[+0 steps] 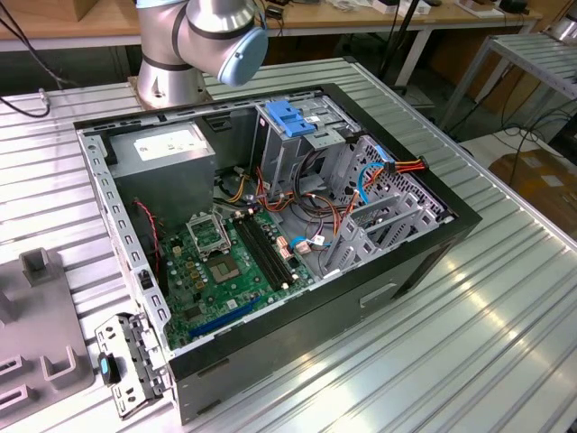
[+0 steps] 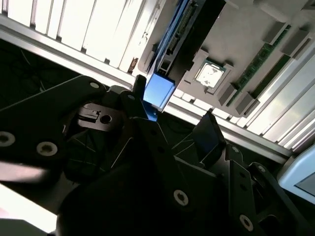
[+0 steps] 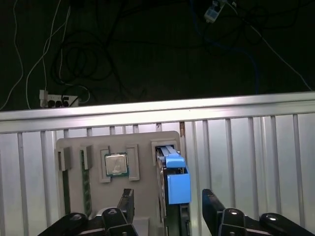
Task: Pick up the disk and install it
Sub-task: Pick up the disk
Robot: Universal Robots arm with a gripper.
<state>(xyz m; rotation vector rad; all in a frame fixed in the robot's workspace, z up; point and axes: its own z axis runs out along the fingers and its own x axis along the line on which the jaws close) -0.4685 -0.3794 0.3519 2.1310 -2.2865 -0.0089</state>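
The disk [image 3: 173,183] stands on its edge in a slot of a grey holder block [image 3: 74,147], with its blue plastic rail facing the camera. In the second wrist view the disk [image 2: 160,88] shows the same blue end. My gripper [image 3: 169,206] is open in both wrist views, gripper [image 2: 174,118]. Its two black fingers [image 3: 211,204] stand on either side of the disk with a gap on each side and do not touch it. The open computer case [image 1: 424,262] with its metal drive cage [image 1: 306,144] lies in the middle of the exterior view.
The holder block also carries a processor chip [image 3: 116,163] and memory sticks [image 3: 86,182]. Just beyond it the ribbed table ends at an edge rail [image 3: 246,105], with cables on the dark floor. Inside the case sit a power-supply box [image 1: 167,153], motherboard [image 1: 225,262] and loose cables [image 1: 361,180].
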